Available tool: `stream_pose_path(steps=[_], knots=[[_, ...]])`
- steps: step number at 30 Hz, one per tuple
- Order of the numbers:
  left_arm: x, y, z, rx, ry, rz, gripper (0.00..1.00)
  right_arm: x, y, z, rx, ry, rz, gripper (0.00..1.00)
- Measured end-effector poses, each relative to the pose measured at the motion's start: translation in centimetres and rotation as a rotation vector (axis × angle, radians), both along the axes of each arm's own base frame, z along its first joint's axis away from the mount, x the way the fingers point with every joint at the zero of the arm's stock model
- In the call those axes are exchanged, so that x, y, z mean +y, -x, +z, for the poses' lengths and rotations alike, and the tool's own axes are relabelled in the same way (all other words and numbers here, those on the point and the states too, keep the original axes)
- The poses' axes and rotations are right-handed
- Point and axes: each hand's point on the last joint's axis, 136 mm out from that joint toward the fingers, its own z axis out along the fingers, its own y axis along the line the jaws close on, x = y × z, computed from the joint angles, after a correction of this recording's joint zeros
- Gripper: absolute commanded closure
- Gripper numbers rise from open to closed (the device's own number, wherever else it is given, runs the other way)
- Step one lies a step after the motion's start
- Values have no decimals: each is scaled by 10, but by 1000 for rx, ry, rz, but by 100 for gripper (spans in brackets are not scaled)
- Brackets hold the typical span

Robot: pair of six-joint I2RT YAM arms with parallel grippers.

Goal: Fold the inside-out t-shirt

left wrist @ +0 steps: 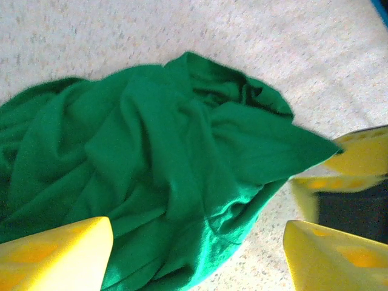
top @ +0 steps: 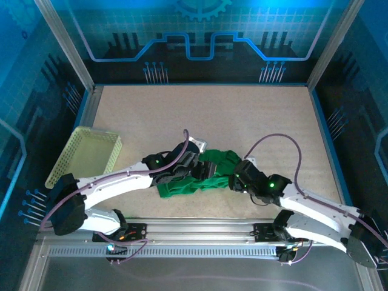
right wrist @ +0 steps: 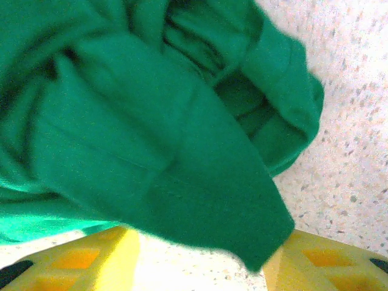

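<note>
I see the speckled beige table (top: 242,115) spanning the enclosure. The bright-green t-shirt (top: 203,177) lies crumpled in a rumpled heap at the near middle of it, between my two arms, with thick folds bunched toward its right end. A pale yellow-green perforated basket (top: 85,154) sits at the left edge, well apart from the shirt. My left gripper (left wrist: 197,242) hangs over the heap's left side, its yellow fingers (left wrist: 54,254) spread wide and released, cloth lying loose between them. My right gripper (right wrist: 206,242) is at the right end, fingers (right wrist: 327,264) likewise parted, a flap draping between them unpinched.
</note>
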Motion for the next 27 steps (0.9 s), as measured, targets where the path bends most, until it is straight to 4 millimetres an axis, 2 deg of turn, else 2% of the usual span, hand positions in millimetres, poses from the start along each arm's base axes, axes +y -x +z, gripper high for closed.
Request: stream_pose_path(steps=[4, 7, 14, 16, 18, 21, 27], knots=[[5, 10, -30, 71, -14, 19, 31, 8, -9, 41, -82, -34, 39, 50], [2, 17, -43, 111, -12, 18, 39, 15, -11, 51, -100, -37, 84, 53], [-11, 15, -54, 137, 11, 16, 53, 37, -5, 27, 10, -40, 170, 58], [-12, 15, -58, 144, 9, 15, 56, 39, -5, 19, 35, -26, 173, 52], [-13, 15, -63, 155, 4, 14, 59, 38, -7, 11, 48, 0, 164, 48], [-13, 15, -69, 166, -4, 17, 64, 31, -13, 4, 49, 72, 145, 48], [-14, 15, -70, 171, 2, 25, 74, 25, -29, 0, 29, 190, 128, 54]])
